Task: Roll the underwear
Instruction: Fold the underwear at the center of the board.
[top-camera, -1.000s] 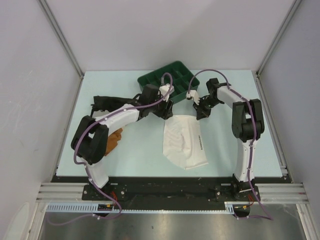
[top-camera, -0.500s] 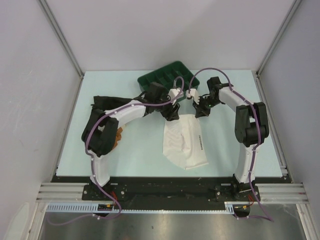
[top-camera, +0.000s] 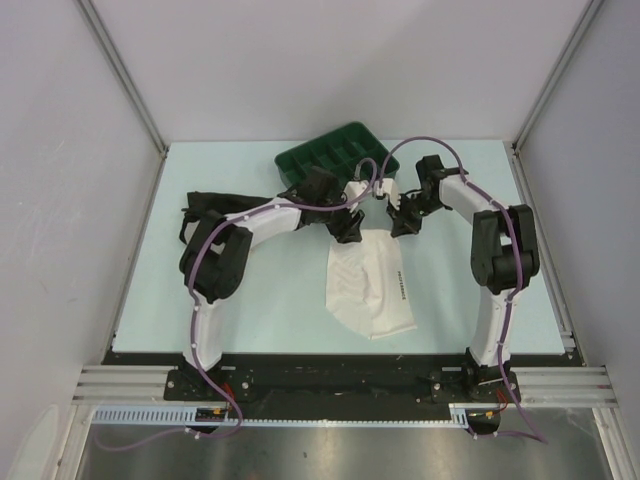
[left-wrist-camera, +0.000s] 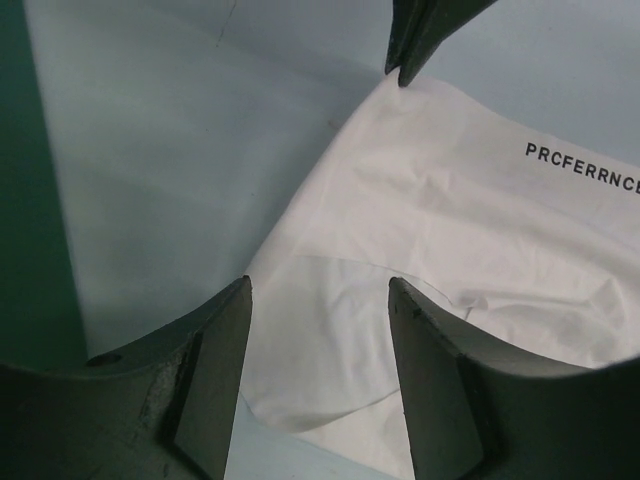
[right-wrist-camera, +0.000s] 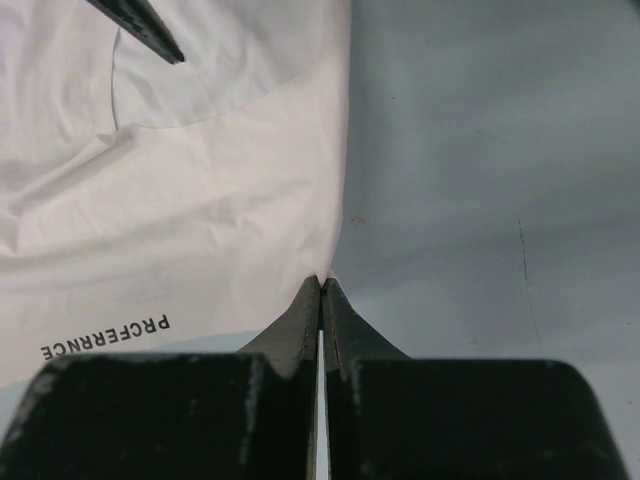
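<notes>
Can see only the far part of the dark green plastic compartment tray (top-camera: 320, 155) from above, behind the left arm (top-camera: 268, 220). Only a strip of the black fabric garment (top-camera: 205, 205). Cannot tell whether the right jaws, pressed together, pinch the small white fabric underwear (right-wrist-camera: 180, 200) or perhaps just touch its corner. Loses the end of the black printed lettering (left-wrist-camera: 580, 168) at the left wrist view's right edge.

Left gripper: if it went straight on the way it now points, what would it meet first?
Probably the underwear: the open left gripper frames its edge in the wrist view, with the table just beside. Depth is unclear.
</notes>
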